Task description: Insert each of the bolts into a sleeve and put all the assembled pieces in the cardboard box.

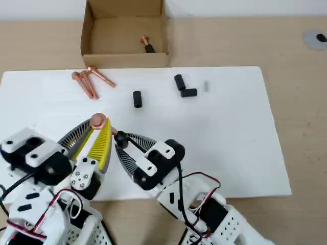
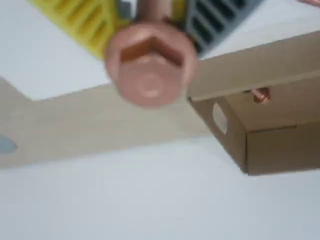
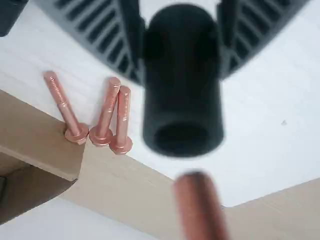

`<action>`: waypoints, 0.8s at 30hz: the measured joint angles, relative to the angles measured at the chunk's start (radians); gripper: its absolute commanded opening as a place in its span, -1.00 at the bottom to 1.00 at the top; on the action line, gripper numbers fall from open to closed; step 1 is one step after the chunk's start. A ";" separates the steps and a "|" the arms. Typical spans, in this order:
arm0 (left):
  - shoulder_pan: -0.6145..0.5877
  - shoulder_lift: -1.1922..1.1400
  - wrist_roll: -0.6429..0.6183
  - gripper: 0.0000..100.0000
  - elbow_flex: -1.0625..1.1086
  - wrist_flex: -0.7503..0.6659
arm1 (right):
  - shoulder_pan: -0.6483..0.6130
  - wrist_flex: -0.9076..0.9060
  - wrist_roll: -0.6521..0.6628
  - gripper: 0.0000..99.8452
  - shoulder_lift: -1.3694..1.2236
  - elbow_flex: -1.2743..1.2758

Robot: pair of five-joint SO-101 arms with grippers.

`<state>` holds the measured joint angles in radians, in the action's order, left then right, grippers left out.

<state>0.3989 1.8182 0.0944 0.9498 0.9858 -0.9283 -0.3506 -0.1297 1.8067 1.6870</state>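
A: Bolt (image 1: 98, 121)?
B: Left pincer (image 1: 100, 124) clamps it above the worktop (image 1: 230, 132).
A: Sleeve (image 1: 121, 136)?
B: Right pincer (image 1: 121, 138) is clamped on it, just beside the bolt's shank.

Up close the bolt (image 2: 150, 62) is a blur, its shank mostly hidden behind its head. The sleeve (image 3: 182, 80) is soft-edged too. The cardboard box (image 1: 89, 30) runs past the high view's top edge. A grey speck (image 1: 206, 87) on the surface (image 1: 230, 143) is too small to name.
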 measured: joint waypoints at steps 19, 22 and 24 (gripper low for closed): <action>0.040 0.000 -0.068 -0.99 -0.002 0.005 | 0.000 0.000 0.000 -0.98 0.000 0.000; 0.066 0.002 -0.083 -0.99 0.009 0.011 | 0.000 0.000 0.000 -0.98 0.000 0.000; 0.071 0.002 -0.089 -0.99 0.015 0.011 | 0.000 0.000 0.000 -0.98 0.000 0.000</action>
<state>0.4695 1.8197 0.0054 0.9651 0.9966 -0.9283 -0.3506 -0.1297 1.8067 1.6870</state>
